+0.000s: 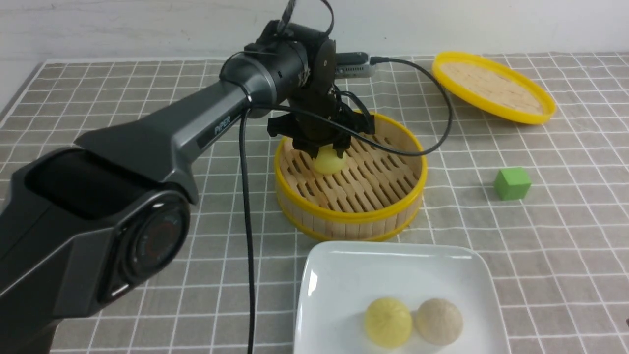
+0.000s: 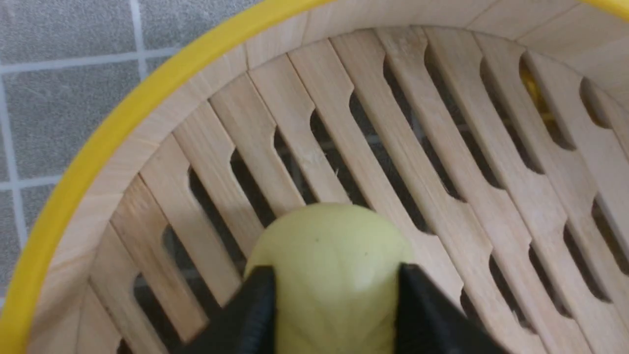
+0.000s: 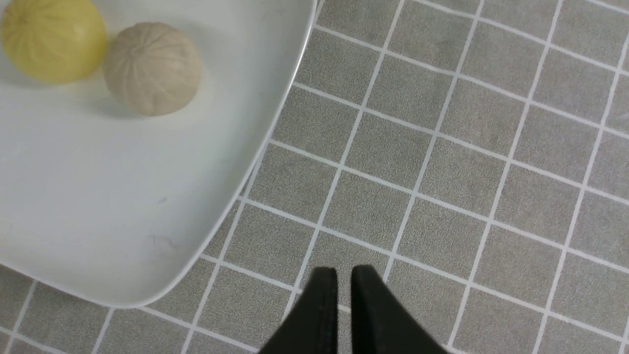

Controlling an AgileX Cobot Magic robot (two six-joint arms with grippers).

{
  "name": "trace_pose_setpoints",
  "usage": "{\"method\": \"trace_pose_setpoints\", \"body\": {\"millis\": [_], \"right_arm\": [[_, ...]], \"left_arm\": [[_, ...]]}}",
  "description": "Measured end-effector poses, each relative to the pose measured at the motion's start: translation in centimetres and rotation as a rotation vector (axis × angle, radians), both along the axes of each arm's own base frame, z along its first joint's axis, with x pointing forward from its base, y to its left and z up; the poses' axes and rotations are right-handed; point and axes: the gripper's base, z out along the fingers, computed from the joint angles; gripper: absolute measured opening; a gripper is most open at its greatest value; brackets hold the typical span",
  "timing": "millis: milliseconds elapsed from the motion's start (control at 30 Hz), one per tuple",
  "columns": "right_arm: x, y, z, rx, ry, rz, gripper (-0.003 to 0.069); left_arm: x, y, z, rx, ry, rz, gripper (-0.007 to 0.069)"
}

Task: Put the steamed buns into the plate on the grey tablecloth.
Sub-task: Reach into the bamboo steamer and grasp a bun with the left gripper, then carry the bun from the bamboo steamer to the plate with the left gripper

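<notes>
The left arm (image 1: 147,142) is filling the near corner of the front view and reaching into the bamboo steamer (image 1: 351,216). The left fingers (image 2: 250,314) are pressing on both flanks of the third bun (image 2: 334,275). That bun appears to be resting on the slats, with the steamer wall just beyond the fingers. I am judging the grasp as made and the lift as not yet begun. The right fingers (image 3: 319,309) are standing almost together with a thin slit between them, holding nothing. They are hovering over the grey tablecloth (image 3: 442,172) just beside the plate (image 1: 344,265).

Step in hand:
- I am keeping the squeeze light; the bun looks soft and is likely to deform.
- I am planning a straight vertical lift until the bun is clearing the yellow rim, and only then a pull back toward the plate.

Edges and room:
- The plate is lying on the robot's side of the left fingers, with its far edge close to the steamer base.
- The yellow bun (image 1: 388,322) and the beige bun (image 1: 439,321) are sitting side by side near the plate's middle, so the bare part nearer the left fingers is the drop zone.
- The cable (image 1: 245,221) is hanging below the arm and could drag across the plate.
- The lid (image 1: 494,88) and the green cube (image 1: 512,183) are lying well to the right of the left fingers, off the path.
</notes>
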Motion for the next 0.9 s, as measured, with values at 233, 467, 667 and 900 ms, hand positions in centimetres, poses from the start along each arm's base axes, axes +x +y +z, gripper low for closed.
{"method": "trace_pose_setpoints", "body": {"millis": [233, 467, 667, 900], "right_arm": [[0.0, 0.0, 0.0, 0.001, -0.002, 0.000, 0.0079], [0.0, 0.0, 0.0, -0.002, -0.002, 0.000, 0.0090], [0.0, 0.0, 0.0, -0.005, 0.001, 0.000, 0.0096], [-0.1, 0.0, 0.0, 0.005, 0.009, 0.000, 0.0102]], "left_arm": [[-1.9, 1.2, 5.3, 0.031, 0.022, -0.006, 0.0024], [-7.9, 4.7, 18.9, -0.030, -0.171, -0.102, 0.0024], [-15.4, 7.0, 19.8, -0.061, -0.060, -0.181, 0.0024], [-21.3, 3.8, 8.9, 0.063, 0.203, -0.303, 0.0033]]}}
